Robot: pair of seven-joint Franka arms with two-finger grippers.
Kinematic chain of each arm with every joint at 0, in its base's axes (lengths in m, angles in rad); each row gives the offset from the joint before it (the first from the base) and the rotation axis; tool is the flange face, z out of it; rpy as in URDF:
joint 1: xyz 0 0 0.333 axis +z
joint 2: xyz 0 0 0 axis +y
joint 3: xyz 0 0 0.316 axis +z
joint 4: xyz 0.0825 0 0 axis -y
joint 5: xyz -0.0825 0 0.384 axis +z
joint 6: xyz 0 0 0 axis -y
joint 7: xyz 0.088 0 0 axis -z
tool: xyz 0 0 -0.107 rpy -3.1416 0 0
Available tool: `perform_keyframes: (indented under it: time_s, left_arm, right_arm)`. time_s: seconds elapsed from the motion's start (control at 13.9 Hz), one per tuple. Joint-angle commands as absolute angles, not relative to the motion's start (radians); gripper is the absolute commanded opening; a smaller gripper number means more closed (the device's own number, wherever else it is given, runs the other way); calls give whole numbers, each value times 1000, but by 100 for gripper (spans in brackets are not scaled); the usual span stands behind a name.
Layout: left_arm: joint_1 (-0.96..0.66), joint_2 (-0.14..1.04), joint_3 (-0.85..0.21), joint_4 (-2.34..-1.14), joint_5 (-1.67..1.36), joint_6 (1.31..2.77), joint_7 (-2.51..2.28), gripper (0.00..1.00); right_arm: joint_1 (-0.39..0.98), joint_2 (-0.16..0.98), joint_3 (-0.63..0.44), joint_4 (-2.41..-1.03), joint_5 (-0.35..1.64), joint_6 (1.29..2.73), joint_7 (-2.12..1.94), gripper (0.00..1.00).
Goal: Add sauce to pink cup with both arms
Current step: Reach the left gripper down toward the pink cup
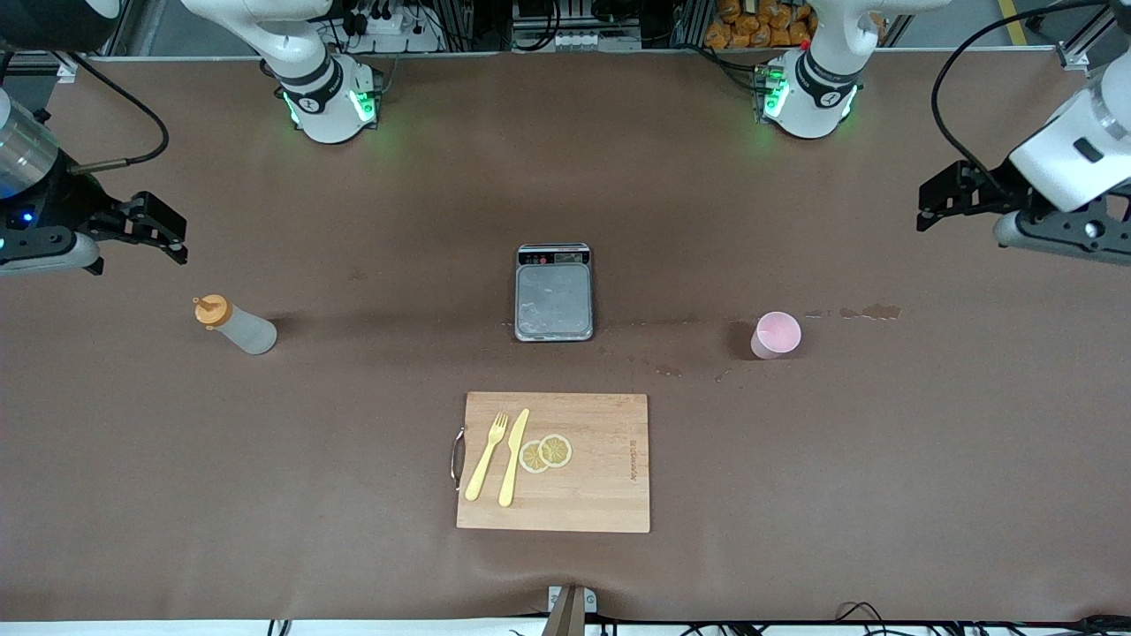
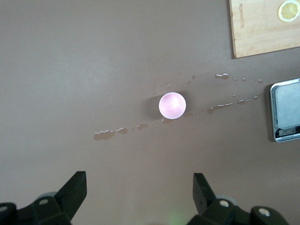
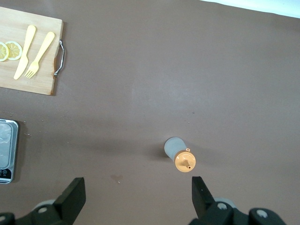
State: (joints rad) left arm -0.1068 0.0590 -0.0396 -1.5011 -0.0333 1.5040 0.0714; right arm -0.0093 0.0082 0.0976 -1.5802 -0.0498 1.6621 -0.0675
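My left gripper (image 1: 928, 201) is up in the air with its fingers wide apart, over bare surface (image 1: 265, 495) at my left arm's end. The pink cup (image 1: 777, 335) stands alone there. Only small wet spots (image 1: 870, 311) lie near it, so I can reach it from every side. My right gripper (image 1: 168, 234) is up too, open, at my right arm's end. The sauce bottle (image 1: 235, 324) stands by itself with room all around. In the middle, the scale (image 1: 554, 292) and the cutting board (image 1: 554, 461) with a fork (image 1: 487, 456), a knife (image 1: 513, 457) and lemon slices (image 1: 545, 452) take up space, well apart from the cup and bottle.
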Motion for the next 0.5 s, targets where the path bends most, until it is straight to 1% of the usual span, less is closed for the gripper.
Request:
perform_keyframes:
  time_s: [0.0, 0.29, 0.43]
  left_arm:
    - [-120, 61, -43, -1552, -52, 1516, 55, 100]
    - [-123, 109, -64, -1589, -54, 1525, 55, 100]
    - [-123, 126, -66, -1614, -73, 1563, 37, 100]
  right_arm:
    - [-15, 26, 100, -1557, -75, 1652, -57, 100]
    - [-78, 26, 98, -1559, -89, 1651, -60, 100]
    - [-130, 34, 98, -1563, -89, 1649, -61, 100]
